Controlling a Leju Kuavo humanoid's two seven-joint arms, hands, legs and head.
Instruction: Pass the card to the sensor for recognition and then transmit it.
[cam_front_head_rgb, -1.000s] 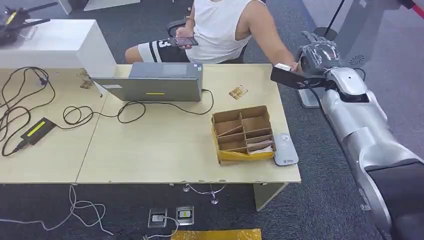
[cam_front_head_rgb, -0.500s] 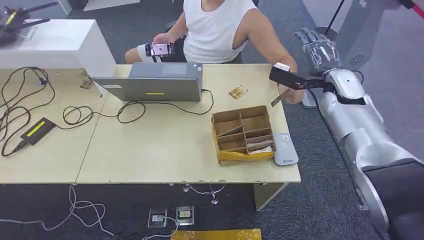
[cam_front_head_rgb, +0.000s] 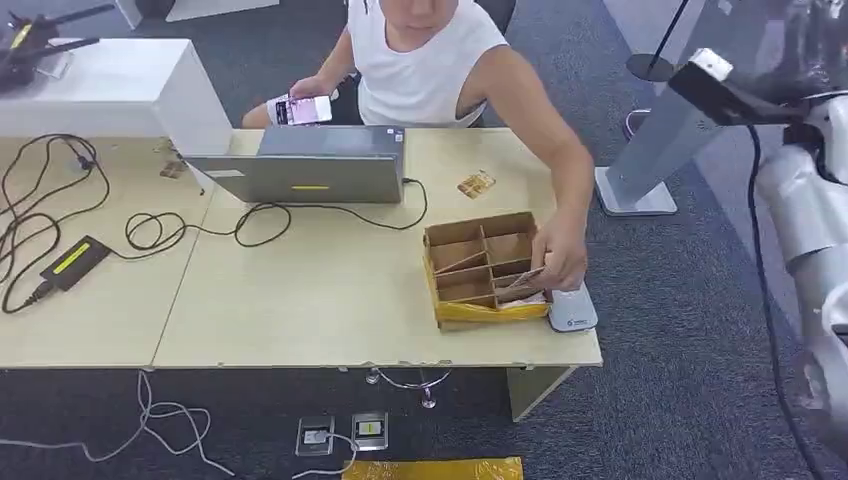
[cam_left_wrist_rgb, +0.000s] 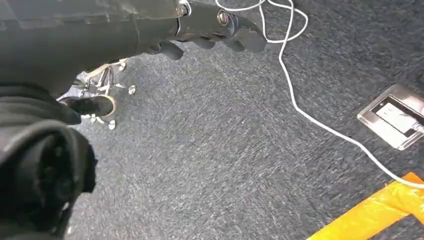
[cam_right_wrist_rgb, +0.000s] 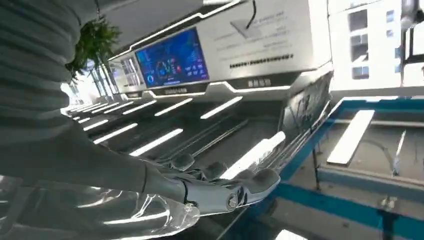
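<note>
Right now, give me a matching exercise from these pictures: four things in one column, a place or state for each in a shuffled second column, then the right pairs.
Things:
1. cardboard box
2. phone
3. right robot hand
4. white cable

Places or states:
A. lying on the grey carpet
B. held by the person behind the laptop
C. raised off the table, holding nothing
D. on the table, person's hand reaching into it

Pairs: 1-D, 2-B, 3-C, 4-A

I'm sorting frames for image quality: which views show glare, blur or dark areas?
Right wrist view: bright ceiling strips glare, and the right hand looks washed out and smeared. Left wrist view: the left hand is dark, the carpet streaked by motion blur. Head view: evenly lit and sharp, except for the blurred right hand and arm.
</note>
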